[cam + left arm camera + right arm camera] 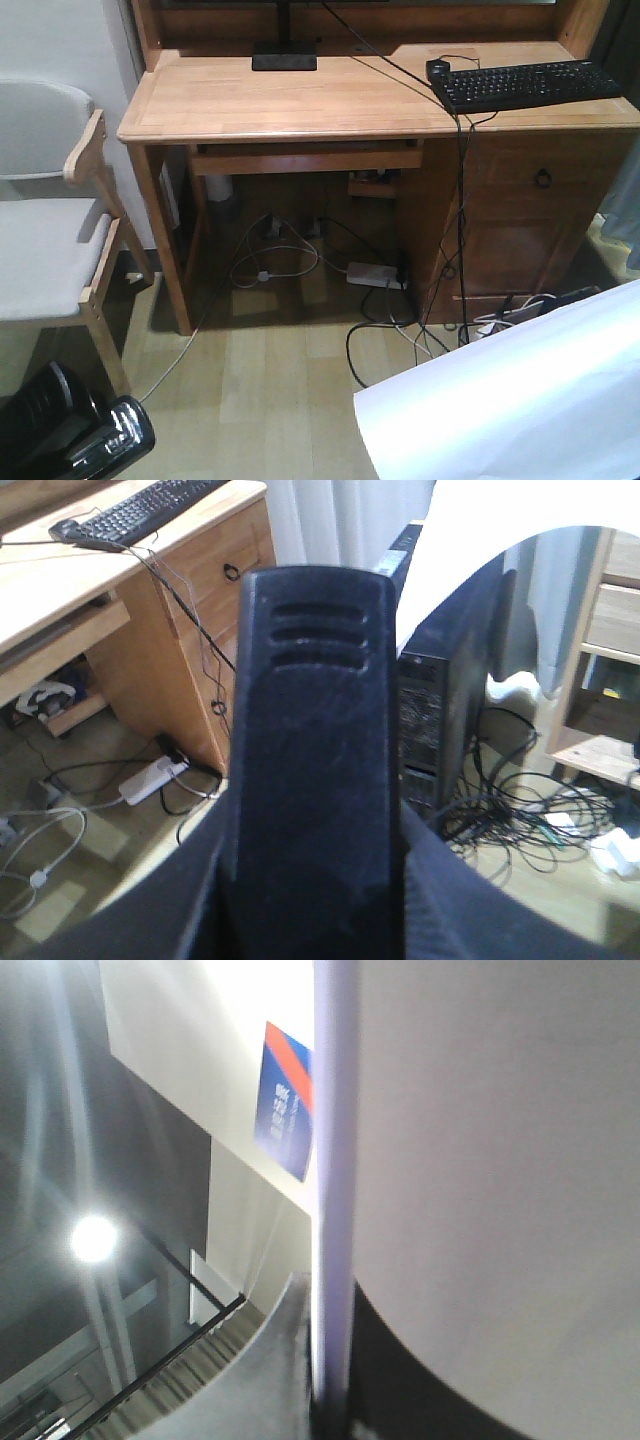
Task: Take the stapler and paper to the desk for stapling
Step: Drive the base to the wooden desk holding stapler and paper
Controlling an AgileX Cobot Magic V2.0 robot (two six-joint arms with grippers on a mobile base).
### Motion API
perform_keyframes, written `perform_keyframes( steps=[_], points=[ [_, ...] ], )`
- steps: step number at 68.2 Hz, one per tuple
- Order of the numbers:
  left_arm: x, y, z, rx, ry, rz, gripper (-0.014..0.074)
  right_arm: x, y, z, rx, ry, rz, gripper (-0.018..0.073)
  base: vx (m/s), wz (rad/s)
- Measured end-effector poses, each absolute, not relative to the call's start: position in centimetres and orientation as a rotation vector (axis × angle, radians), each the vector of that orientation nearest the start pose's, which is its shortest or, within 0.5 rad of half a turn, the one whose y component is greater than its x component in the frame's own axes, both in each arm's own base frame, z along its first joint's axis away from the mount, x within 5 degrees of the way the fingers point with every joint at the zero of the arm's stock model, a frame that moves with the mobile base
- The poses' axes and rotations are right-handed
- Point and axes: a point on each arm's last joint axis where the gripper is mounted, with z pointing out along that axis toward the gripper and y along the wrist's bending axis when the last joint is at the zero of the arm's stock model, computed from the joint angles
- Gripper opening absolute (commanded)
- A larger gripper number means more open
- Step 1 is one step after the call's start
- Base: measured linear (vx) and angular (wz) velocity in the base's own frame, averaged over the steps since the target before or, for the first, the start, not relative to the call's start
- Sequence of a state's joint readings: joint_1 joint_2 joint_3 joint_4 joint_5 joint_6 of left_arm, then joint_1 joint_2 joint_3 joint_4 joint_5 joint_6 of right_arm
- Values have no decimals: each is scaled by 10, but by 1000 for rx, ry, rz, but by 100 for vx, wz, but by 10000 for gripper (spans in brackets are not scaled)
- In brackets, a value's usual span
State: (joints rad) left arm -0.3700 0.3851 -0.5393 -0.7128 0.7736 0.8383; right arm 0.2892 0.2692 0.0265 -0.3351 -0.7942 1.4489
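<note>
Although the desk (300, 100) fills the far half of the front view, neither task thing lies on it. Both hang in front of it, over the wooden floor (270, 390).

Short of the desk's left front corner, the left gripper (310, 905) is closed on the stapler (315, 730). In the left wrist view the stapler's black body, with three moulded grooves, rises from between the dark fingers (140, 925).

Short of the desk's drawer side, the paper (510, 400) spreads as a broad, blank white sheet, curved and clear of the desk's edge. The right wrist view shows that sheet edge-on — its thin edge runs down into the right gripper (335, 1400), whose jaws stand narrow and pinch it.

On the desk's top a black keyboard (525, 85) sits at the right and a monitor foot (284, 60) at the back. A grey chair (45, 240) stands left of the desk, and cables (290, 265) lie beneath it.
</note>
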Motion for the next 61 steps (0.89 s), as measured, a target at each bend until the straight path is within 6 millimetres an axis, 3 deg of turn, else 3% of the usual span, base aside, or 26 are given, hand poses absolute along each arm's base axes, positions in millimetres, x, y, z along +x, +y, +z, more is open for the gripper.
perform_keyframes(
  steps=[61],
  points=[
    [46,-63,315,915,1728,-521,-6,54,38,252,282,1109,1470,-3,21,4]
  ],
)
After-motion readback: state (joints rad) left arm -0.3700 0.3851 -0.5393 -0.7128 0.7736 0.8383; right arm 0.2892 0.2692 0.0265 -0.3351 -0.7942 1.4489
